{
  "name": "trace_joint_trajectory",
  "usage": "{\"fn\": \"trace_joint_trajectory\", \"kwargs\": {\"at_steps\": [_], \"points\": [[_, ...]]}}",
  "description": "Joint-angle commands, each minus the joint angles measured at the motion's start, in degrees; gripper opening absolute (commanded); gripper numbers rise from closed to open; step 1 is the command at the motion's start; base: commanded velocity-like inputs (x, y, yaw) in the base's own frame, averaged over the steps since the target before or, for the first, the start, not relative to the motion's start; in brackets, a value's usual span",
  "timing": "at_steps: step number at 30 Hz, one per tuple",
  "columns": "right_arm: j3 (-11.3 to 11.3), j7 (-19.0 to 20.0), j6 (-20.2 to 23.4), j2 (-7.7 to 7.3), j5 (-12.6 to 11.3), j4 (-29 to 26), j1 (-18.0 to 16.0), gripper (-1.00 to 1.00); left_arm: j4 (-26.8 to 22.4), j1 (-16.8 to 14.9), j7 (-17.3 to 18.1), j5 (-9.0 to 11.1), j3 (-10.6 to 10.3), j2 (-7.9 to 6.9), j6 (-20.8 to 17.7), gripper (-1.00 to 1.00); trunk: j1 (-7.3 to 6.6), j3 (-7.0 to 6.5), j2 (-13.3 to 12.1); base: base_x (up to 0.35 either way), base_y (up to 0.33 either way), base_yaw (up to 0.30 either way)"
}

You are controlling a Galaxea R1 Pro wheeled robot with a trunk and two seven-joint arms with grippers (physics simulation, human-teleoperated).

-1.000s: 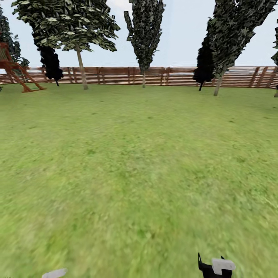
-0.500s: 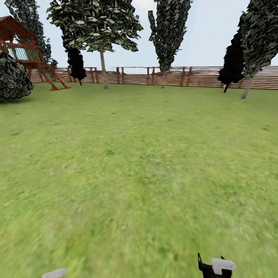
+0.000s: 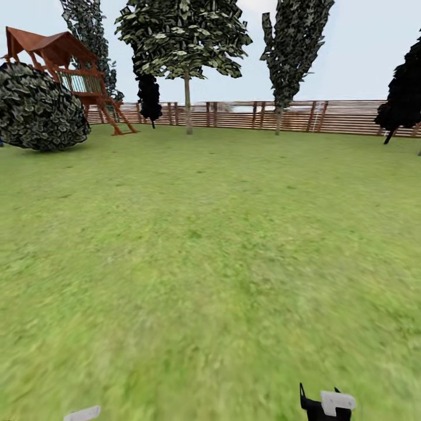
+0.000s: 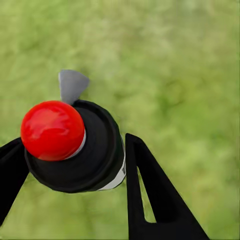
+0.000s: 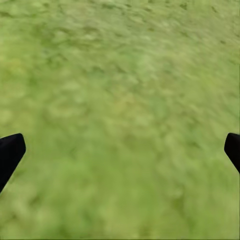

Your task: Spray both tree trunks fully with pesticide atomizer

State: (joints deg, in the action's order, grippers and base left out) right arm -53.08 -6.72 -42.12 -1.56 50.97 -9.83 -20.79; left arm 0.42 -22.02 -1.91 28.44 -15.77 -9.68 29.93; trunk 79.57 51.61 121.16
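In the left wrist view the pesticide atomizer (image 4: pixel 92 155), a black bottle with a red nozzle top (image 4: pixel 52 130), sits between the two black fingers (image 4: pixel 145 190) of my left gripper (image 4: pixel 75 145), which is shut on it above the grass. My right gripper (image 5: pixel 121 150) is open over bare lawn, with nothing between its fingertips. Far across the garden stands a tree (image 3: pixel 184 35) with a broad green-white canopy and a straight bare tree trunk (image 3: pixel 188 111). Further right by the fence is a narrower leafy tree (image 3: pixel 292 44) with a thin pale trunk.
A brown slat fence (image 3: pixel 251 115) closes the lawn at the back. A red-brown wooden playset (image 3: pixel 70 70) and a big round bush (image 3: pixel 38 108) stand at the far left. Black trees stand at the fence (image 3: pixel 149 96) and at the right edge (image 3: pixel 403 93). Grass stretches between me and them.
The whole head view has swung left, so trees and fence slid right in the picture and the playset and bush came into view. Both grippers hold as before.
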Motion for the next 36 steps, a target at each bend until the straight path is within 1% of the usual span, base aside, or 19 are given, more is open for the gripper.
{"fn": "trace_joint_trajectory", "kwargs": {"at_steps": [1, 10, 19, 25, 29, 30, 33, 36], "points": [[-0.2, -0.5, -0.2, -0.02, 0.6, 0.1, 0.0, 1.0, 0.0, 0.0, -0.2, 0.2, -0.5, 0.01, 0.1, -1.0, 0.02, 0.05, 0.0, 0.288, 0.172, 0.279], [-0.2, -0.5, -0.2, -0.04, 0.6, 0.1, 0.0, 1.0, 0.0, 0.0, -0.2, 0.3, -0.5, -0.02, 0.1, -1.0, 0.02, 0.05, 0.0, 0.292, 0.163, 0.248], [-0.3, -0.4, -0.2, -0.48, 0.7, 0.0, 0.0, 1.0, 0.0, 0.0, -0.2, 0.3, -0.5, -0.05, 0.1, -1.0, 0.02, 0.05, 0.0, 0.321, 0.104, 0.012], [-0.2, -0.3, -0.1, -0.46, 0.7, 0.1, 0.0, 1.0, 0.0, 0.0, -0.2, 0.3, -0.5, -0.07, 0.1, -1.0, 0.02, 0.05, 0.0, 0.328, 0.094, 0.0], [-0.2, -0.4, -0.1, -0.17, 0.6, 0.2, 0.0, 1.0, 0.0, 0.0, -0.2, 0.3, -0.5, -0.07, 0.1, -1.0, 0.02, 0.05, 0.0, 0.335, 0.068, 0.0], [-0.2, -0.5, -0.1, -0.14, 0.6, 0.8, 0.0, 1.0, 0.0, 0.0, -0.2, 0.3, -0.5, -0.07, 0.1, -1.0, 0.02, 0.05, 0.0, 0.337, 0.018, 0.0], [-0.3, -0.5, -0.1, -0.16, 0.5, 5.1, 0.0, 1.0, 0.0, 0.0, -0.2, 0.3, -0.5, -0.07, 0.1, -1.0, 0.02, 0.05, 0.0, 0.337, 0.005, 0.0], [-0.2, -0.5, 0.0, -0.13, 0.5, 6.6, 0.0, 1.0, 0.0, 0.0, -0.2, 0.3, -0.5, -0.07, 0.1, -1.0, 0.02, 0.05, 0.0, 0.338, 0.001, 0.0]]}}
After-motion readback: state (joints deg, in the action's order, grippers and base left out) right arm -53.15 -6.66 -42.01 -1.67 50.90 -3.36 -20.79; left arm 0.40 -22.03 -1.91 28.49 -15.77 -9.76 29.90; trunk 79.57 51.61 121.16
